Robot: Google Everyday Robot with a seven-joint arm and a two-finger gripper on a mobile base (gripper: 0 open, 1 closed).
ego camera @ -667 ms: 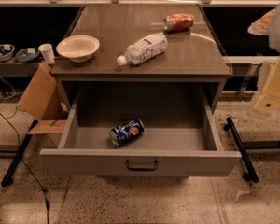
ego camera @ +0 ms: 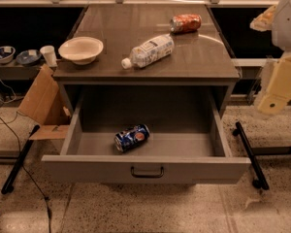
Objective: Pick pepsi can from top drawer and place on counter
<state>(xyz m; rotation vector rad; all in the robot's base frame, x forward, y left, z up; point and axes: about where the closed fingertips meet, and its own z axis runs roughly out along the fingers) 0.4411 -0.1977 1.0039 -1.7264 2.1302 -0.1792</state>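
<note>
The pepsi can (ego camera: 132, 138), dark blue with a round red-white-blue logo, lies on its side on the floor of the open top drawer (ego camera: 145, 169), left of centre. The drawer is pulled fully out, with its dark pull handle at the front. The counter (ego camera: 203, 57) is the glossy grey-brown top above it. My gripper (ego camera: 271, 101) hangs on the cream arm at the right edge, outside the cabinet. It is higher than the drawer opening and well to the right of the can.
On the counter lie a clear plastic bottle (ego camera: 148, 51) with a white label, an orange-red can (ego camera: 185, 23) at the back right, and a cream bowl (ego camera: 81, 49) at the left. A cardboard box (ego camera: 41, 98) and cables lie left of the cabinet. A black stand leg (ego camera: 250, 152) is at the right.
</note>
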